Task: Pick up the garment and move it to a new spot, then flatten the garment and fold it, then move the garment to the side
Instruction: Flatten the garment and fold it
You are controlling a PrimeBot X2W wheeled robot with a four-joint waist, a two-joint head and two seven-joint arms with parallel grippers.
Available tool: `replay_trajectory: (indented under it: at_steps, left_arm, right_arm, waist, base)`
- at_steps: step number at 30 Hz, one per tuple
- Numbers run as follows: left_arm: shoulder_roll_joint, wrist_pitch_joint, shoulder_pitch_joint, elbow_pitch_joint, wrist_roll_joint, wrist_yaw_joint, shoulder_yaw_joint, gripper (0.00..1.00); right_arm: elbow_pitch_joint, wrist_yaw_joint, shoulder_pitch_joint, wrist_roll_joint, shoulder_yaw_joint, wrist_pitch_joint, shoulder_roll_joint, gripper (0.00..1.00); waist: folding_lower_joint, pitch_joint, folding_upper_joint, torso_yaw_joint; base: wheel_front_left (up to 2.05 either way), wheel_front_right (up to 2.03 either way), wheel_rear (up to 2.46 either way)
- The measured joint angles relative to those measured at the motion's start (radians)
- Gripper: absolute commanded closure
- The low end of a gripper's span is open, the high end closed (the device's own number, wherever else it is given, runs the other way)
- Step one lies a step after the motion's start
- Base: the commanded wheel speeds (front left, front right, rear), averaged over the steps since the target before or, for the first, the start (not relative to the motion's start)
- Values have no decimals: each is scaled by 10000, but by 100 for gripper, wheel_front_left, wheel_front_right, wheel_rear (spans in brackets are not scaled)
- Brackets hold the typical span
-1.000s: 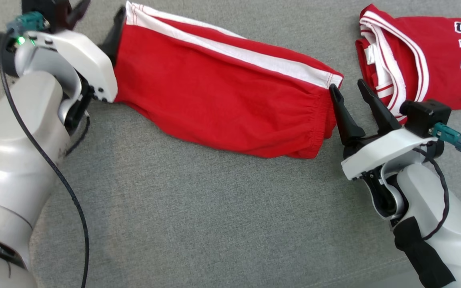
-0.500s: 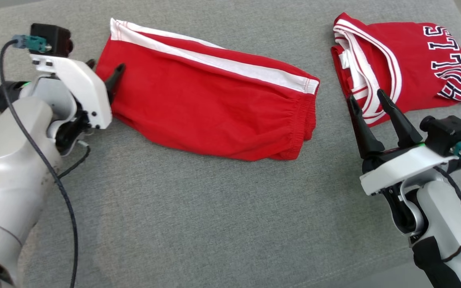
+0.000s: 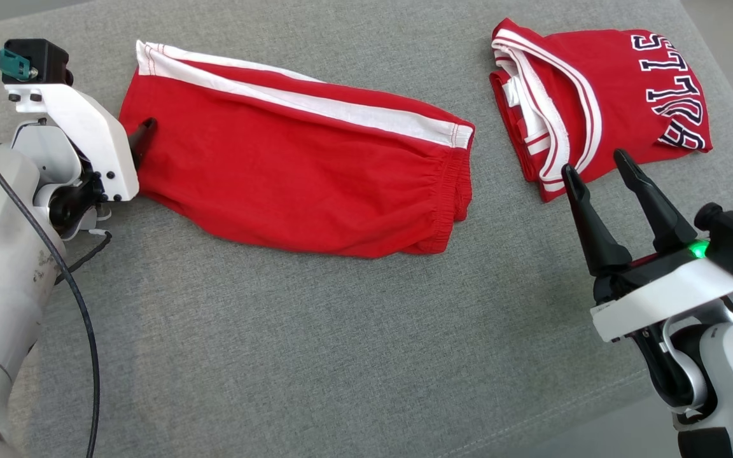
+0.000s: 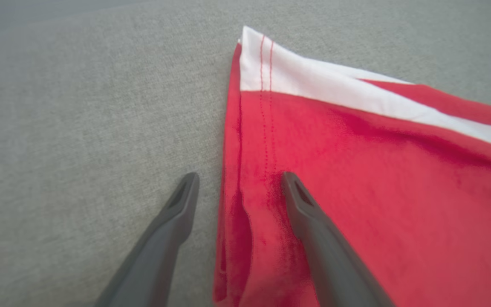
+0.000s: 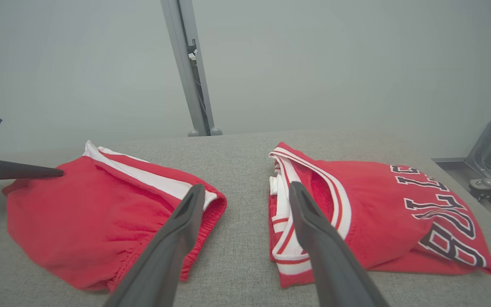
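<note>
On the grey cloth surface [image 3: 341,350], folded red shorts [image 3: 303,178] with a white side stripe lie flat. They are apart from a folded red jersey [image 3: 602,95] at their right, whose dark, white-edged block letters can be read only in part, as "LLS". Astride the shorts' hem the left gripper [image 4: 239,179] stands spread, one finger over red cloth, the other over grey, pinching nothing. Spread and empty, the right gripper [image 3: 595,161] points at the jersey. A second ago its finger touched the shorts' waistband; now it stands clear.

Garment [image 3: 290,184] matt soft cloth; surface [image 3: 341,356] rough woven fabric, probably
</note>
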State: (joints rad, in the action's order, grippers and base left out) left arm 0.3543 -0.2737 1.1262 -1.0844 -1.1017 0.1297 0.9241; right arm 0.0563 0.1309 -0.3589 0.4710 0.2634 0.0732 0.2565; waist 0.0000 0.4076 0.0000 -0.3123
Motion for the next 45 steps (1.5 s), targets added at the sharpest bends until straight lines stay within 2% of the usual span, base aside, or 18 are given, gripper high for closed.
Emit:
replay_trajectory:
  at_steps: [7, 8, 9, 10, 11, 12, 23, 30, 45]
  left_arm:
    - [-54, -504, 140, -148, -194, 0, 104, 1]
    - [-35, -575, 149, -92, -228, 0, 136, 18]
    - [10, -594, 167, -19, -240, 0, 182, 40]
    - [38, -541, 189, 35, -240, 0, 211, 50]
    - [46, -504, 204, 65, -251, 0, 238, 87]
    - [42, -466, 205, 90, -259, 0, 268, 100]
    - [10, 265, 39, 199, -410, 0, 489, 100]
    - [-38, 669, -554, -67, -1089, 2, 84, 100]
    - [-867, 2065, -2910, -464, -1931, 2, -376, 100]
  right_arm:
    - [-984, 0, 477, -334, -318, -583, -357, 0]
    - [-1091, 0, 517, -357, -355, -646, -382, 0]
    - [-1139, 0, 554, -380, -380, -675, -407, 0]
    - [-1183, 0, 605, -399, -408, -734, -435, 0]
    - [-1225, 0, 629, -410, -433, -744, -460, 0]
    - [-1287, 0, 630, -428, -460, -773, -479, 0]
    - [-1244, 0, 771, -543, -633, -907, -585, 0]
    - [-1060, 0, 836, -558, -683, -905, -585, 0]
    - [-100, 0, 1734, -282, -949, -692, -546, 0]
  waist:
    - [0, 121, 0, -79]
    - [0, 146, 0, -90]
    - [0, 173, 0, -100]
    - [0, 197, 0, -106]
    - [0, 217, 0, -110]
    - [0, 230, 0, -112]
    - [0, -63, 0, 30]
    - [0, -593, 0, 282]
    - [0, -2421, 0, 1412]
  base:
    - [0, 0, 0]
    - [0, 0, 0]
    - [0, 0, 0]
    - [0, 0, 0]
    - [0, 0, 0]
    - [0, 0, 0]
    - [0, 0, 0]
    - [0, 0, 0]
    - [0, 0, 0]
